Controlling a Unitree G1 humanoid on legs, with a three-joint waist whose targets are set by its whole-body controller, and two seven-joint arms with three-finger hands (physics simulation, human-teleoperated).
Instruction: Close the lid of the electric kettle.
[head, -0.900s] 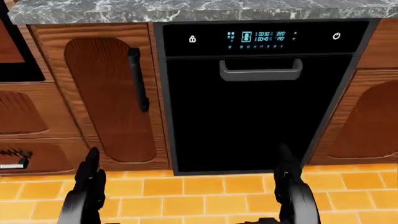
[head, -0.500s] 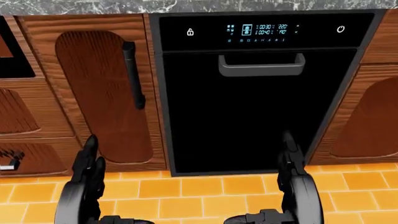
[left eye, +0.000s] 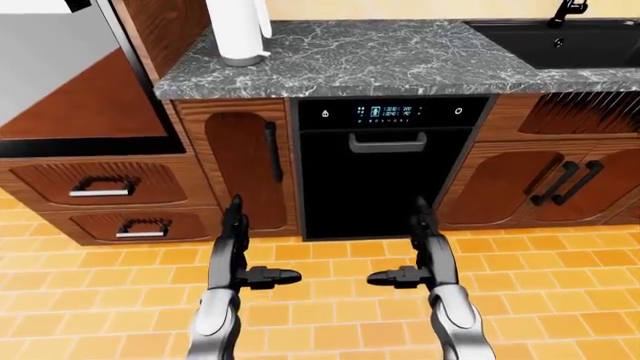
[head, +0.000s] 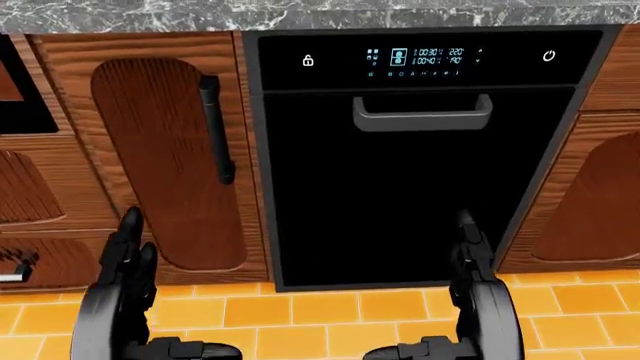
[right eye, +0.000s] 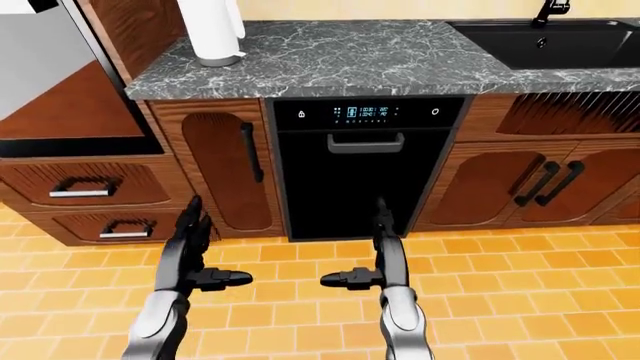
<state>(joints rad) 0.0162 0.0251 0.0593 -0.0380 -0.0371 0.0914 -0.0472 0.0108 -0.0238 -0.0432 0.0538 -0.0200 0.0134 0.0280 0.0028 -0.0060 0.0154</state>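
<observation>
Left-eye view: one black dishwasher (left eye: 385, 176) sits at centre under a marbled grey counter (left eye: 400, 60), with one narrow cabinet door (left eye: 245, 169) to its left, two drawers (left eye: 100, 187) at lower left and a double-door cabinet (left eye: 545, 184) at right. One white electric kettle (left eye: 237, 30) stands at upper left; one black sink (left eye: 560, 41) fills the upper right. Two hands show: the left hand (left eye: 235, 259) and right hand (left eye: 425, 259) hang over the orange tile floor (left eye: 330, 307), fingers spread, holding nothing. The kettle shows in both eye views.

Head view: the dishwasher panel (head: 420, 58) carries a padlock icon, a power symbol and blue digits too small to read. Against half a second ago the whole picture sits slightly lower, so the camera has moved; the left hand lies further left.

Right-eye view: the same scene, shifted slightly left.
</observation>
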